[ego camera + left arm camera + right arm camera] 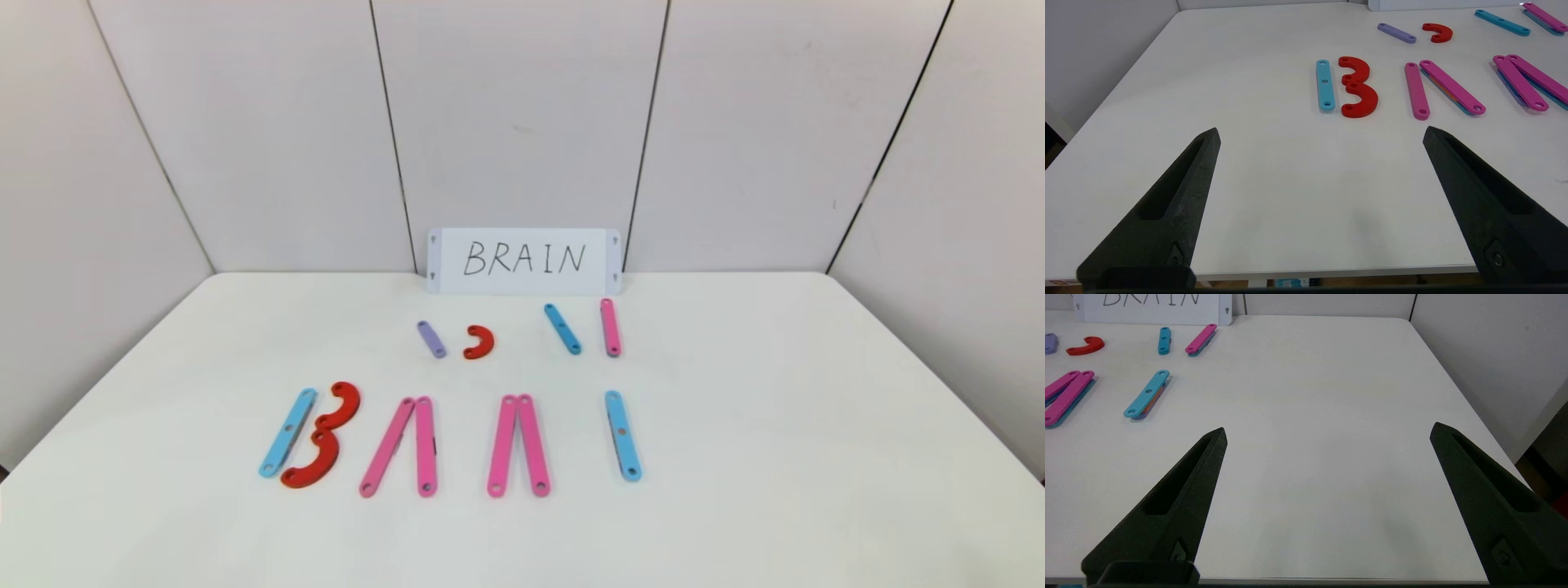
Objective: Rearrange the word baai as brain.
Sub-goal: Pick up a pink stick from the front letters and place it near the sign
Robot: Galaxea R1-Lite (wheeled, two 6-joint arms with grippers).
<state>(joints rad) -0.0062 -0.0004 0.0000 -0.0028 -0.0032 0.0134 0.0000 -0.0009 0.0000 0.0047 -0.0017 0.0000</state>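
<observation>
I see the word (449, 441) laid mid-table toward the near edge, left gripper (1321, 130) and right gripper (1329, 430) both wide and empty at that edge; pieces look light, stiff, flat, slippery, so I'd pinch across a strip's long edges.

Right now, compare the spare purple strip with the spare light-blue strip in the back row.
The purple strip is shorter and sits toward the robot's left, next to a small red arc. The light-blue strip is longer and lies beside a pink strip. Both lie flat, slanted the same way.
</observation>
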